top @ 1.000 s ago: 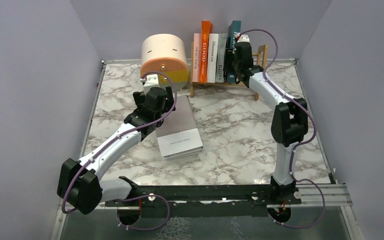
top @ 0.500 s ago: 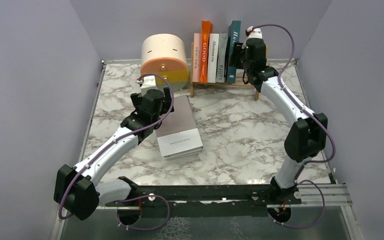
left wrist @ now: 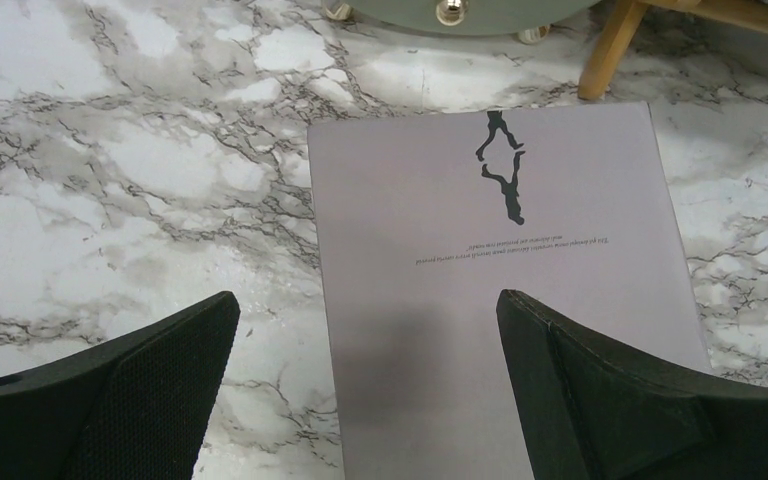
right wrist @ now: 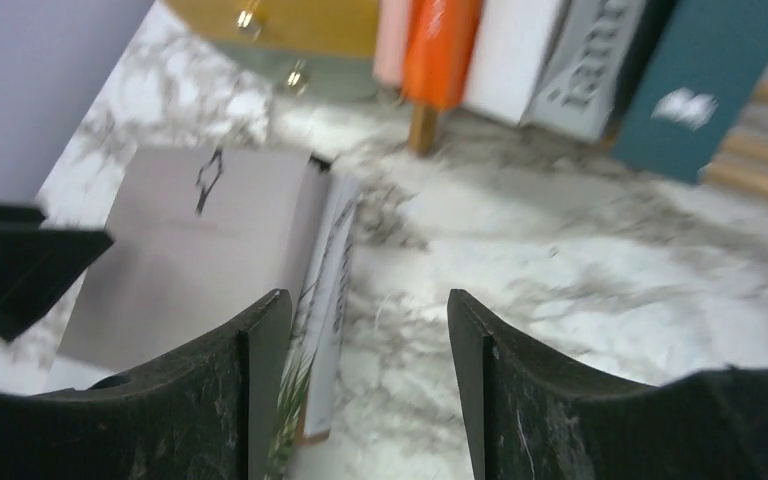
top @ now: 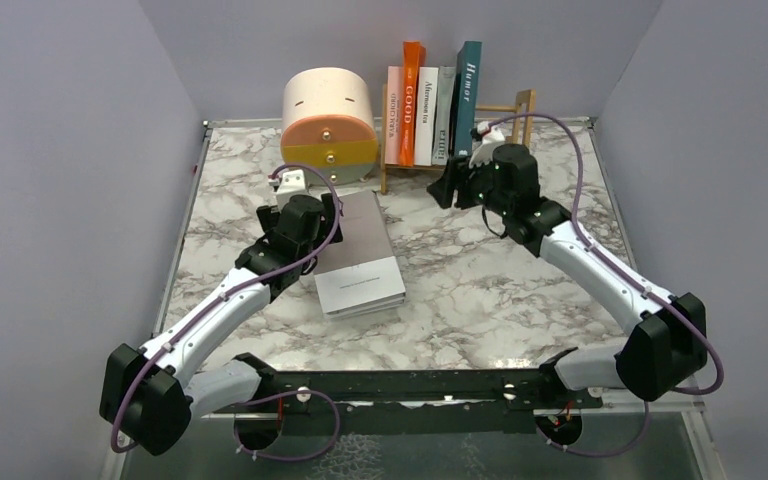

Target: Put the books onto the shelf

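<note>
Five books stand upright on the shelf at the back of the marble table, the teal "Humor" volume last in the row. It is now free of the right gripper, which has backed off the rack and swung toward the table's middle, jaws parted and empty. The grey-covered book lies flat on another, and the left gripper hangs over it, spread wide and holding nothing; that stack looks like the work remaining.
</note>
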Action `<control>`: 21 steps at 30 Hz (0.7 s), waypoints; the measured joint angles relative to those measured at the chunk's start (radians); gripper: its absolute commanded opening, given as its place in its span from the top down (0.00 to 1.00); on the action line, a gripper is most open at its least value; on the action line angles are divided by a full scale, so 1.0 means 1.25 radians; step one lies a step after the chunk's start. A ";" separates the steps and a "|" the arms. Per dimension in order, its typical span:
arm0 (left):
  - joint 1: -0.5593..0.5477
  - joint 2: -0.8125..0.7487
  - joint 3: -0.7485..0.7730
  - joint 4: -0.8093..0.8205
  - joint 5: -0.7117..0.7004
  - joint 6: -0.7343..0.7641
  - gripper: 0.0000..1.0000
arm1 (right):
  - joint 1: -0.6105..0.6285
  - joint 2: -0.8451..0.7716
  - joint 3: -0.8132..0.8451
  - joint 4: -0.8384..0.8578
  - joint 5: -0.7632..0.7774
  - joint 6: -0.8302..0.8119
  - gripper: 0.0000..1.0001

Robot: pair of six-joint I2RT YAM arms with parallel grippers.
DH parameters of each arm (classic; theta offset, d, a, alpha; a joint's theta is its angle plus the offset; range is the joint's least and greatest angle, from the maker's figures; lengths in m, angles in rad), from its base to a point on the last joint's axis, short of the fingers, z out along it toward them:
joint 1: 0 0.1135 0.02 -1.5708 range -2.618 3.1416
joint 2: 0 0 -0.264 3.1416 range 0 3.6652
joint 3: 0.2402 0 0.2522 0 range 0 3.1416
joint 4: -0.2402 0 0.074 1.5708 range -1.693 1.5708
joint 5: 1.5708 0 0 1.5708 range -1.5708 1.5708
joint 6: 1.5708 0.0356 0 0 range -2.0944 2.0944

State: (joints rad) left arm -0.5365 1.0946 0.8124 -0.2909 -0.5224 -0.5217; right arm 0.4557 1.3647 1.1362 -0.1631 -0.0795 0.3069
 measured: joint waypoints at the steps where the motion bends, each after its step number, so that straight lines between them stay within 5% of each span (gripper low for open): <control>1: 0.000 -0.002 -0.005 -0.002 0.004 -0.005 0.01 | 0.014 -0.011 -0.025 0.005 -0.024 0.008 0.42; 7: 0.001 -0.005 -0.046 -0.008 0.053 -0.036 0.01 | 0.039 -0.030 -0.157 0.049 -0.130 0.068 0.42; 17: -0.004 -0.037 -0.108 0.011 0.136 -0.096 0.01 | 0.045 -0.038 -0.320 0.171 -0.266 0.186 0.18; 21: -0.024 -0.035 -0.112 0.022 0.148 -0.112 0.01 | 0.050 -0.031 -0.348 0.232 -0.305 0.228 0.17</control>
State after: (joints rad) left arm -0.5671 1.0508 0.6724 -0.2638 -0.3374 -0.6613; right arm 0.5182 1.3266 0.7017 0.1265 -0.4603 0.5919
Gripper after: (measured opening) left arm 0.990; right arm 0.825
